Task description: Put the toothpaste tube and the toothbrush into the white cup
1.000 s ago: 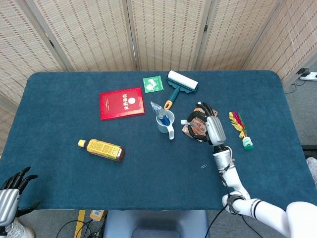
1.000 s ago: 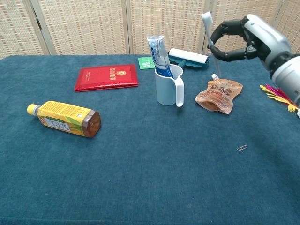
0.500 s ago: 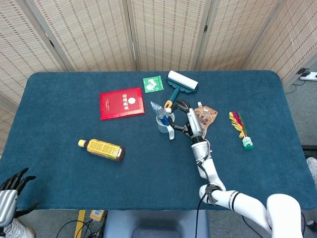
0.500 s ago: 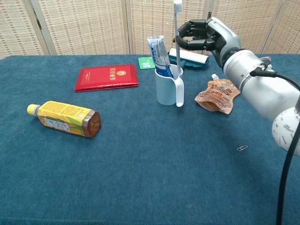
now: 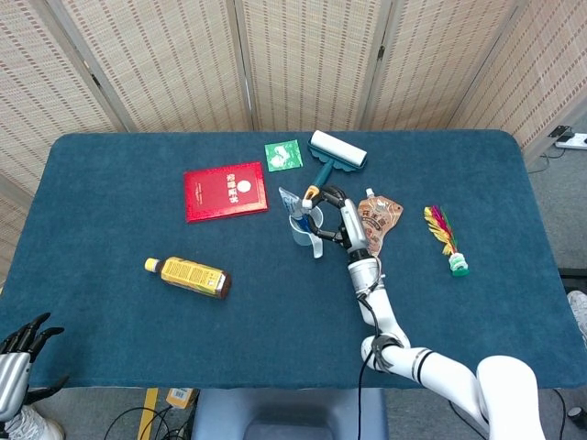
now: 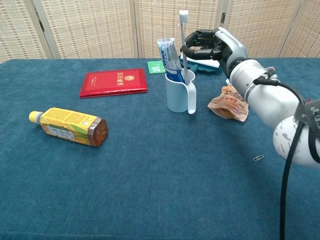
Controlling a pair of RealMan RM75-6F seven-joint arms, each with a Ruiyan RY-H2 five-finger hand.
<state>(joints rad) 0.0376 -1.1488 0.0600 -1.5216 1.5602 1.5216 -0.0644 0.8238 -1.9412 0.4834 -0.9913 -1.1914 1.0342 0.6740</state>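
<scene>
Right hand (image 6: 212,45) pinches the brush (image 6: 183,42) by its upper handle, just right of the cup (image 6: 179,93). Its long axis stands near upright, lower end inside the cup beside the tube (image 6: 169,60). Left hand (image 5: 20,353) sits far off at the near left, fingers spread, holding nothing.

Even, bright indoor light is falling from above in both views, and soft, short shadows are lying under the white cup (image 6: 179,96) and the yellow bottle (image 6: 67,126). The blue tablecloth (image 5: 128,183) is showing no glare. Focus is holding sharp across the table. In the head view, the table edges are bowing slightly toward the frame corners.
</scene>
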